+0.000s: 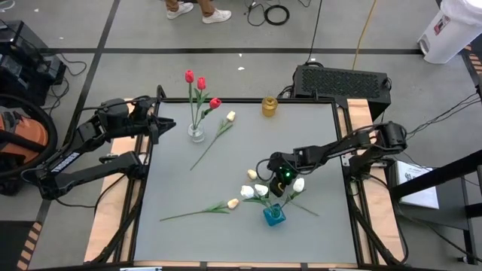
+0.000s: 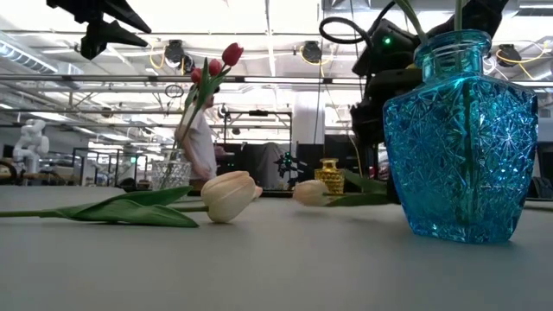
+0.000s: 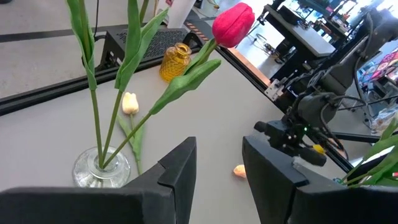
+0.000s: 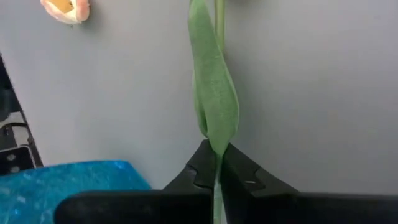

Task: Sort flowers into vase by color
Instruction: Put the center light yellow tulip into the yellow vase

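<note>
- Overhead, the smooth grey matte table carries three small vases: a clear glass vase with three red tulips on thin green stems, a squat amber-yellow glass vase at the far edge, and a blue cut-glass vase near the front holding several white tulips.
- Two cream tulips lie loose on the table: one beside the clear vase, another left of the blue vase, its long stem flat.
- Right end effector sits just above the blue vase; its wrist view shows the dark fingers pressed together, pinching a flat green leaf and stem.
- Left end effector waits at the table's left edge near the clear vase, its fingers spread, holding nothing.
- Only the low view reveals the blue vase's faceted starburst texture and a workshop room with ceiling lights behind.
- Grey floor with black tape lines surrounds the table; a person's shoes show at the top.
</note>
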Robot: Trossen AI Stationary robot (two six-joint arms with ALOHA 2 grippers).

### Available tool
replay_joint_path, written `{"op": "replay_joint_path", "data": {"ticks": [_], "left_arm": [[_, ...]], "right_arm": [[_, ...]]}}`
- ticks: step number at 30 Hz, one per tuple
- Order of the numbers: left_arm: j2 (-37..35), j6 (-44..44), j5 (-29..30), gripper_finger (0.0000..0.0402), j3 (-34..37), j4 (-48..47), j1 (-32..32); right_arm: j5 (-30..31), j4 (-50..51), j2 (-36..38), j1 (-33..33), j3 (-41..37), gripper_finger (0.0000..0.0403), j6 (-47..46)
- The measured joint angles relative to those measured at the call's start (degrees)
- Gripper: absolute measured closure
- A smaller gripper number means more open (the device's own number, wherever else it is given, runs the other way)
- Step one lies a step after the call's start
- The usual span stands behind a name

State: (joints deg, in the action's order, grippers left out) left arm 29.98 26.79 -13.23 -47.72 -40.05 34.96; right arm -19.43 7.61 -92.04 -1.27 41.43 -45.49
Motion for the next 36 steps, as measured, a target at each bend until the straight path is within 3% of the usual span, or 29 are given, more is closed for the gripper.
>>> {"op": "replay_joint_path", "data": {"ticks": [10, 21, 29, 36], "left_arm": [[0.0, 0.0, 0.0, 0.0265, 0.0, 0.0, 0.0], [0.0, 1.4, 0.0, 0.0265, 0.0, 0.02, -0.01], [0.0, 1.42, 0.0, 0.0265, 0.01, 0.02, 0.0], [0.0, 1.44, 0.0, 0.0265, 0.0, 0.07, 0.0]], "right_arm": [[1.77, 9.98, 8.7, 3.86, 0.02, 0.0403, 4.49], [8.3, 19.44, 20.6, 9.59, 0.02, 0.0402, 7.57], [13.43, 20.67, 29.0, 13.51, 0.67, 0.0402, 8.94], [21.55, 20.45, 31.88, 15.94, 7.25, 0.0402, 14.52]]}}
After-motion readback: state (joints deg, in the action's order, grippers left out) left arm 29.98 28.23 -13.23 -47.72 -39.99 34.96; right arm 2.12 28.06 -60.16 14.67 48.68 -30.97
